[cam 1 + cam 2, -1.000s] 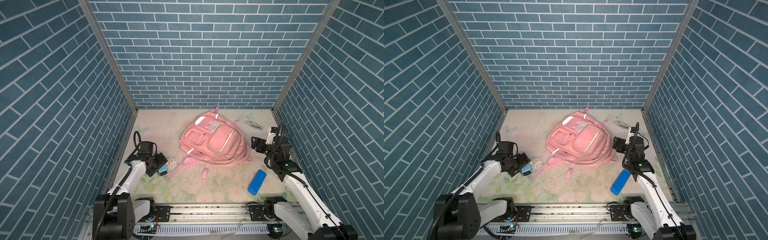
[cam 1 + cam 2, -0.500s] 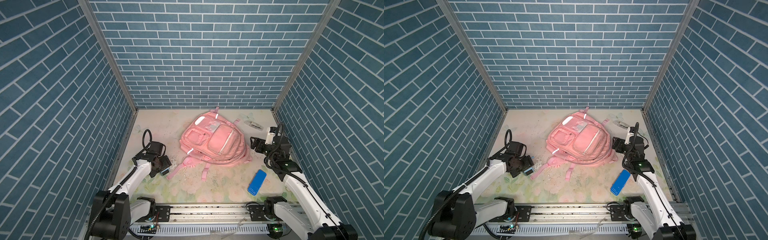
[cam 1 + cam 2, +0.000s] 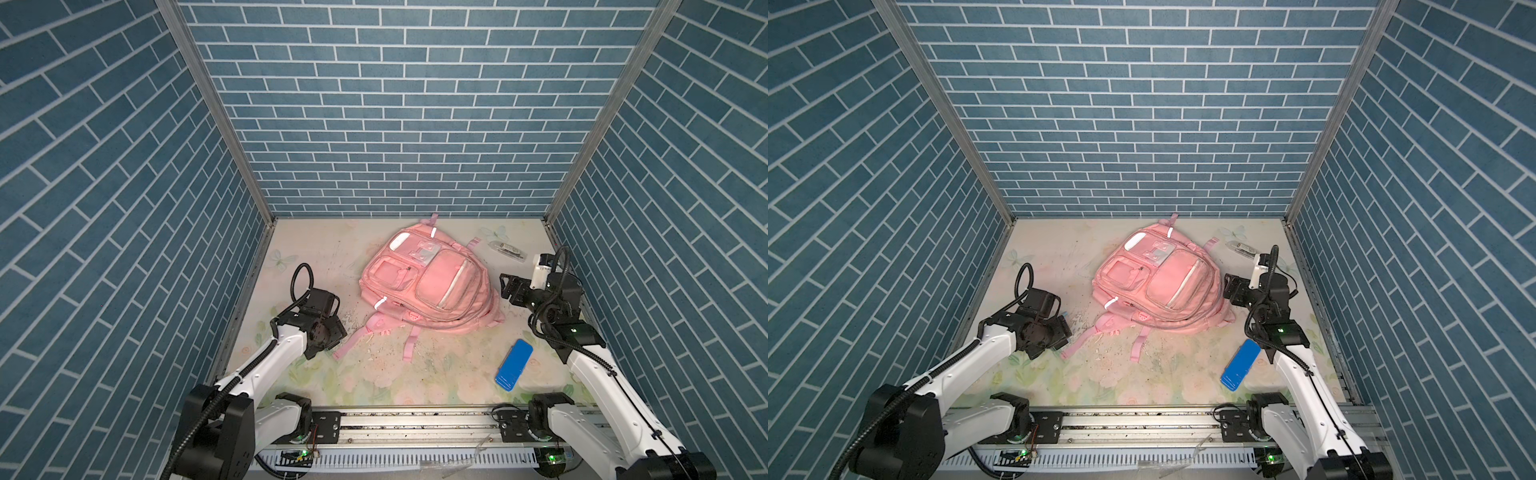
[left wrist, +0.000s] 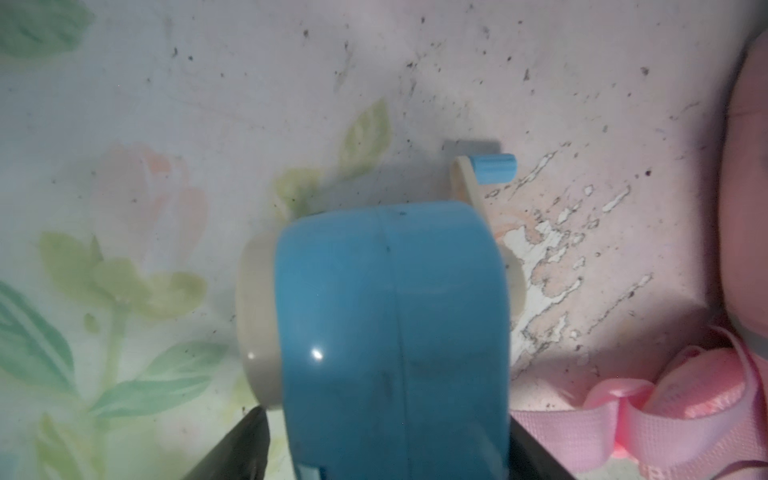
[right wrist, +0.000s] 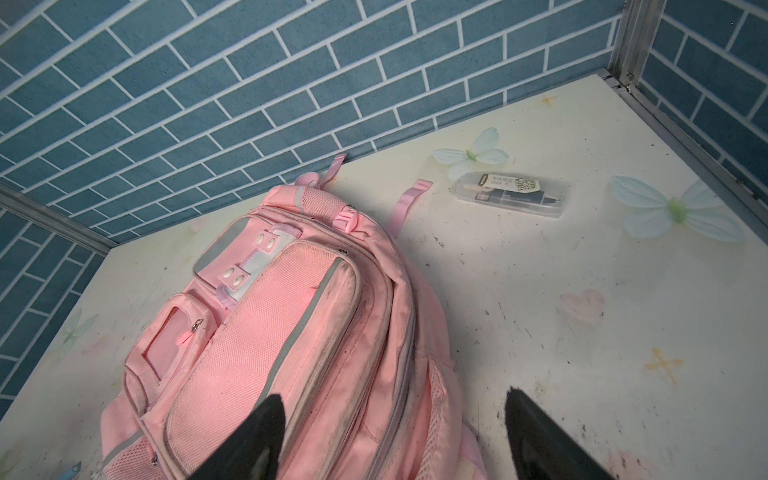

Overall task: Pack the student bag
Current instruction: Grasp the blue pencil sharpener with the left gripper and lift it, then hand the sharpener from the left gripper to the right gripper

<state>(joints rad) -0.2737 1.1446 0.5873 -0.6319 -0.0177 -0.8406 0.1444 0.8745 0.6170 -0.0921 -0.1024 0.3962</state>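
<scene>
The student bag (image 3: pixel 428 286) (image 3: pixel 1158 286) (image 5: pixel 291 332), large and pink, lies flat on its back mid-table with its front pockets up. A blue pencil sharpener (image 4: pixel 395 332) with cream ends and a crank stands on the table between my left gripper's black fingers (image 4: pixel 245 449). My left gripper (image 4: pixel 386 440) (image 3: pixel 332 334) (image 3: pixel 1059 332) is open around it, near the bag's loose strap (image 4: pixel 623 415); in both top views the gripper hides the sharpener. My right gripper (image 5: pixel 395 419) (image 3: pixel 509 286) (image 3: pixel 1231 291) hovers open and empty to the right of the bag.
A blue pencil case (image 3: pixel 514 364) (image 3: pixel 1240 365) lies at the front right. A clear box of pens (image 3: pixel 507 249) (image 3: pixel 1241 248) (image 5: pixel 511 194) sits at the back right, near the wall. Blue brick walls close in three sides, and a metal rail runs along the front.
My left arm has swung right toward the bag's strap and come down over the sharpener, which now lies hidden under it in the top views. The right arm has barely moved.
</scene>
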